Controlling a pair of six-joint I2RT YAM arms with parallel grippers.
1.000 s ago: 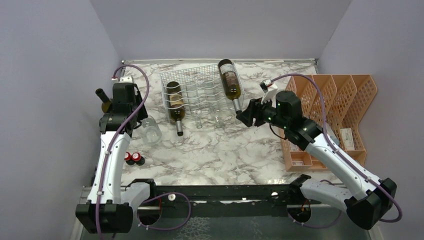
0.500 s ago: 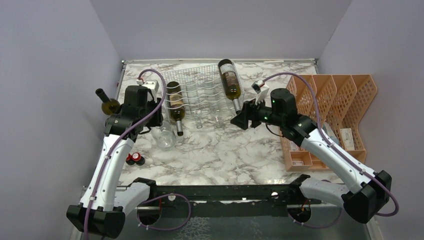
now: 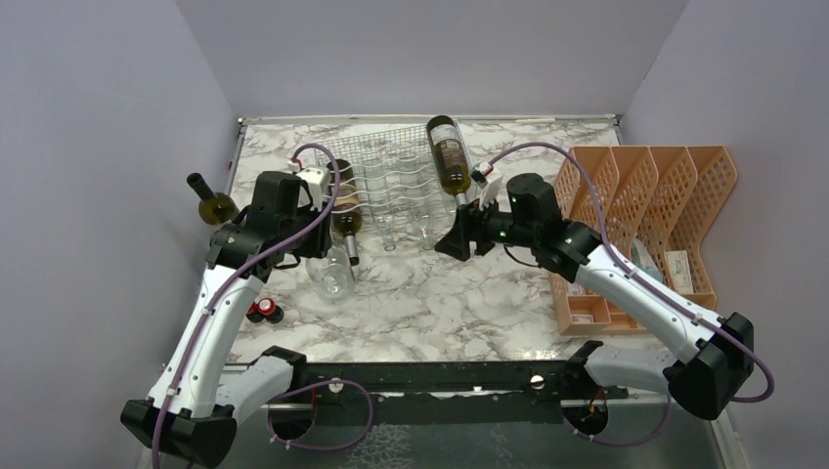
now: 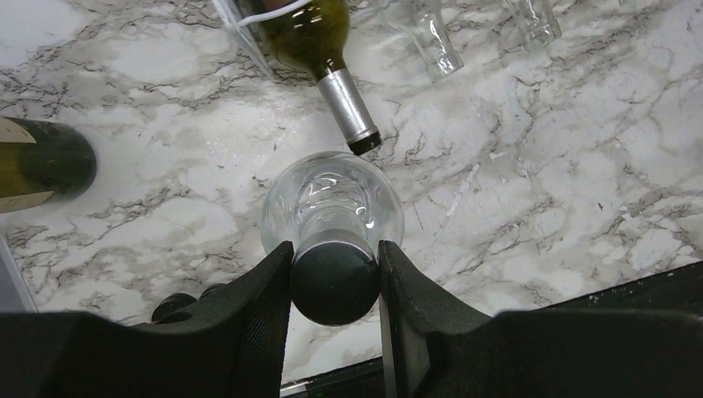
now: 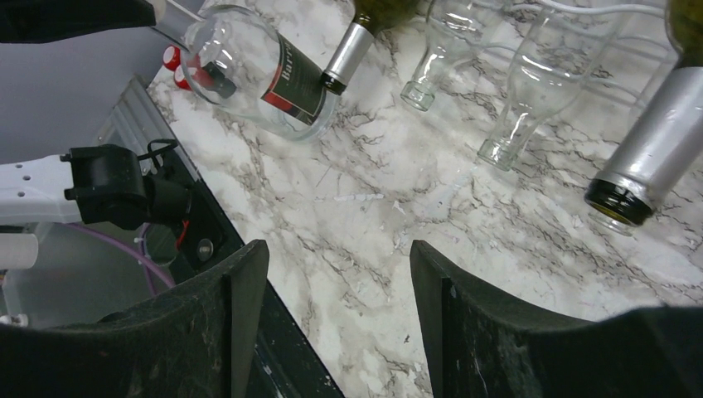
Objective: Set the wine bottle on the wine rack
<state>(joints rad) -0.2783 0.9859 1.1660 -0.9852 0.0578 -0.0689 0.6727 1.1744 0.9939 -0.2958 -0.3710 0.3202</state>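
- The left gripper [image 4: 334, 259] has its fingers pressed in on the black cap [image 4: 334, 286] of a clear wine bottle [image 4: 332, 203], one finger on each side of the cap.
- The left wrist camera looks straight down that bottle's length. Its long axis is close to upright, with the cap up in the gripper and the round base towards the marble table [image 3: 440, 293].
- In the right wrist view the same bottle shows a dark and red label [image 5: 292, 81]. Whether its base touches the table cannot be told.
- The clear wine bottle is off the wine rack [image 3: 391, 176], just in front of the rack's near left corner.
- A green bottle [image 3: 343, 217] lies in the rack's left cradle with its neck pointing to the near edge. Its mouth sits just beside the clear bottle's base.
- A second green bottle [image 3: 451, 161] lies at the rack's right side, neck also towards the near edge.
- Clear empty bottles [image 5: 518, 91] fill the cradles between them.
- The right gripper [image 5: 332, 257] hangs over the table near the second bottle's mouth, fingers spread wide with nothing between them.
- A dark bottle [image 3: 210, 203] stands at the table's left edge and an orange tray [image 3: 675, 195] stands at the right.
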